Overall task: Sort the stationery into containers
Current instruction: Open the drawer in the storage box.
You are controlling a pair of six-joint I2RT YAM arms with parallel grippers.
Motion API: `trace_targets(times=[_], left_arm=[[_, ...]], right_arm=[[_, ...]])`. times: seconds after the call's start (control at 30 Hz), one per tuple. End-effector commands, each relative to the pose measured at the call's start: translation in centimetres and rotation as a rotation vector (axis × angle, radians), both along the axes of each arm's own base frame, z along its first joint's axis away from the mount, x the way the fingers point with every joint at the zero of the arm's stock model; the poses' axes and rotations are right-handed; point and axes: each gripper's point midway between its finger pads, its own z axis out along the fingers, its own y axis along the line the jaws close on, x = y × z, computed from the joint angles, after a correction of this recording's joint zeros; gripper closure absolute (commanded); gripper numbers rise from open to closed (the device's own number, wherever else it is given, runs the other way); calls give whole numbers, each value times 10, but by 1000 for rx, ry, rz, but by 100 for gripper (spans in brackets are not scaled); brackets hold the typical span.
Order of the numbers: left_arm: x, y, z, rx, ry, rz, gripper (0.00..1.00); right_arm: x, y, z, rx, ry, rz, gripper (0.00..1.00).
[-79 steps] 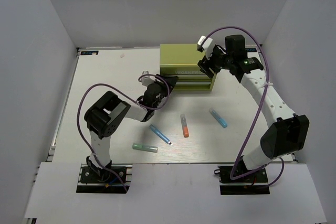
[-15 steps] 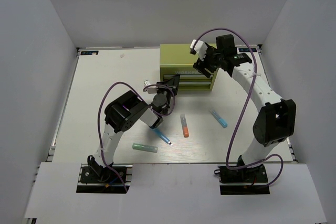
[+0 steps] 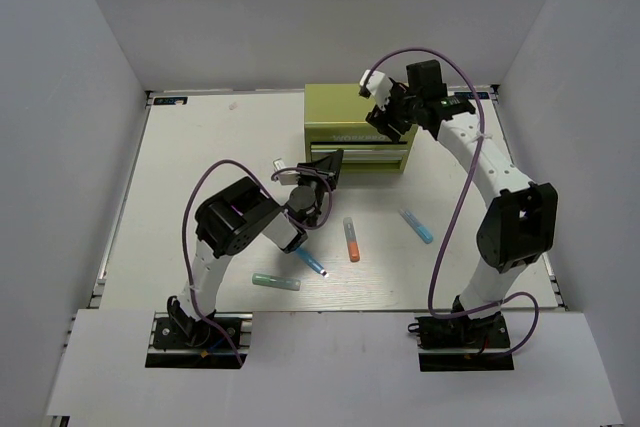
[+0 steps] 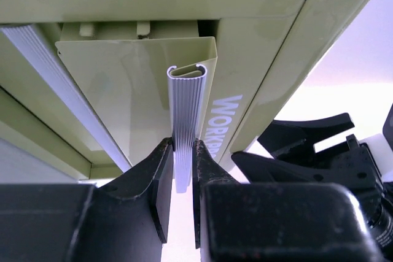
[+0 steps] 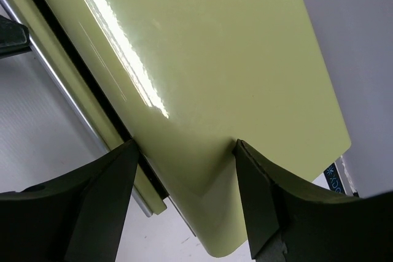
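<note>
On the table (image 3: 200, 147) a mint green pen (image 3: 276, 283) is seen in front of the left arm (image 3: 235, 217), whose jaws are clamped on the ribbed drawer handle (image 4: 187, 108) of the lime-green chest (image 3: 345, 117). A blue pen (image 3: 308, 259), an orange pen (image 3: 351, 240) and a light blue pen (image 3: 416, 226) are spread apart before the chest. On the right arm (image 3: 490, 162) the jaws are held wide over the chest's top near its right end
</note>
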Motion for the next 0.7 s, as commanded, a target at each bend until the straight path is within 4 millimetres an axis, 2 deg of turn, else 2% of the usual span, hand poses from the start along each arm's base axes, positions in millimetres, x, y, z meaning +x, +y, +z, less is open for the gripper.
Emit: trace_targets(times=[0.0, 0.03, 0.1, 0.13, 0.17, 0.23, 0.3, 0.37, 0.53, 0.57, 0.6, 0.63, 0.67], left_arm=[[-13, 1, -8, 60, 37, -16, 100], [-18, -2, -12, 67, 43, -26, 100], [-24, -5, -3, 57, 31, -46, 100], [-26, -4, -10, 81, 43, -46, 100], [-29, -7, -2, 71, 33, -55, 100], [-34, -9, -3, 82, 43, -65, 100], [-41, -9, -3, 87, 46, -75, 100], [-46, -11, 6, 74, 35, -85, 100], [-58, -13, 10, 85, 43, -107, 100], [-59, -10, 3, 100, 58, -97, 100], [-60, -7, 7, 96, 54, -96, 100], [-64, -10, 11, 96, 54, -106, 100], [-65, -8, 6, 114, 69, -106, 100]], right_arm=[[12, -7, -14, -18, 37, -77, 32], [13, -7, -17, -23, 44, -80, 32], [15, -7, -18, -28, 43, -89, 32], [15, -7, -18, -29, 43, -92, 32], [16, -9, -19, -33, 45, -95, 32], [18, -10, -21, -33, 50, -106, 32], [19, -11, -24, -37, 56, -117, 32], [20, -11, -22, -39, 53, -125, 32], [22, -14, -25, -50, 56, -141, 32], [21, -13, -27, -52, 60, -140, 32], [21, -13, -27, -53, 60, -141, 32], [21, -13, -27, -53, 62, -140, 31], [20, -15, -27, -54, 65, -142, 28]])
